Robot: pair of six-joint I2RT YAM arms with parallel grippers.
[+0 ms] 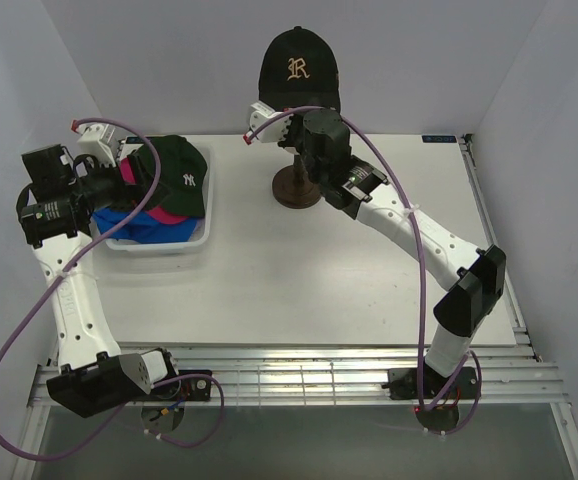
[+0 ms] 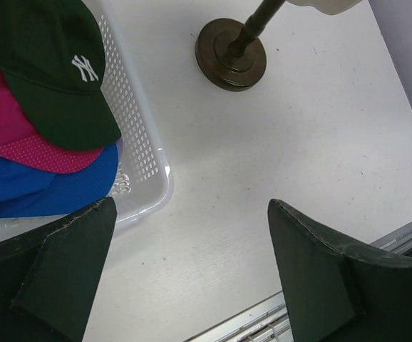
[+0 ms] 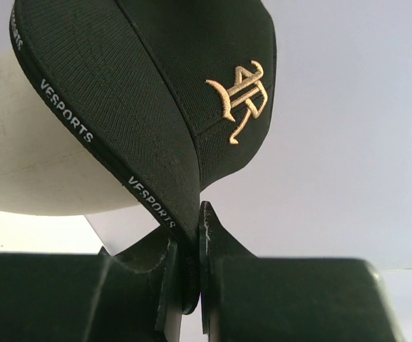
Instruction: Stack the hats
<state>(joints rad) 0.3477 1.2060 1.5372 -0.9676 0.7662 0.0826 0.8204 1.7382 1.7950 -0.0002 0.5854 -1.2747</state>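
Observation:
A black hat point(image 1: 299, 65) with a gold letter sits on the cream mannequin head point(image 3: 28, 157). My right gripper point(image 3: 190, 228) is shut on the edge of this hat's point(image 3: 156, 85) brim, reaching it from the front point(image 1: 274, 125). A dark green hat point(image 1: 179, 175) with a white NY logo lies on top of a magenta hat point(image 2: 13, 128) and a blue hat point(image 2: 42, 185) in the white basket point(image 1: 159, 247). My left gripper point(image 2: 192, 203) hangs open and holds nothing, above the table just beside the basket's point(image 2: 138, 142) corner; it is at the basket's left side point(image 1: 119, 165) in the top view.
The mannequin's brown stand point(image 1: 296, 188) rests on the white table behind the centre, its round foot point(image 2: 231, 60) in the left wrist view. White walls enclose the table on three sides. A metal rail runs along the near edge point(image 1: 319, 375).

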